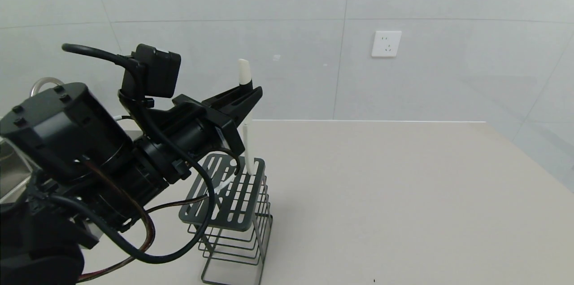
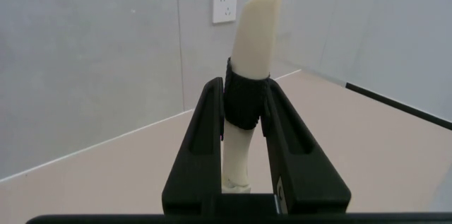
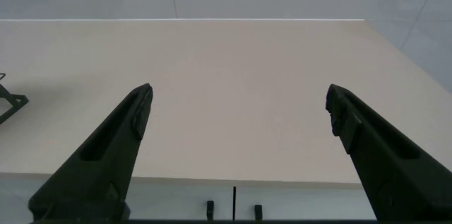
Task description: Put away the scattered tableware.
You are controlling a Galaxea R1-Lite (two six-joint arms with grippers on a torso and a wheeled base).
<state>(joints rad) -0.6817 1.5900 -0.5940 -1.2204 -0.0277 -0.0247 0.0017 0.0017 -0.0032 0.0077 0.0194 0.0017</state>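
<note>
A cream-white utensil [image 1: 245, 72] stands nearly upright, clamped in my left gripper [image 1: 249, 94] at the left of the head view. Its thin lower end reaches down to the slotted top of a dark wire rack [image 1: 233, 199] on the beige table [image 1: 403, 195]. In the left wrist view the utensil's [image 2: 254, 33] rounded handle rises between the two black fingers [image 2: 201, 139] of that gripper [image 2: 244, 94], which is shut on it. My right gripper [image 3: 240, 100] hangs open over bare tabletop with nothing between its fingers. A corner of the rack [image 3: 10, 102] shows beside it.
A wall socket [image 1: 386, 43] sits on the grey tiled wall behind the table. A metal sink [image 1: 9, 173] with a curved tap [image 1: 45, 82] lies at the far left. The table's right half is bare, and its right edge [image 1: 529, 155] runs diagonally.
</note>
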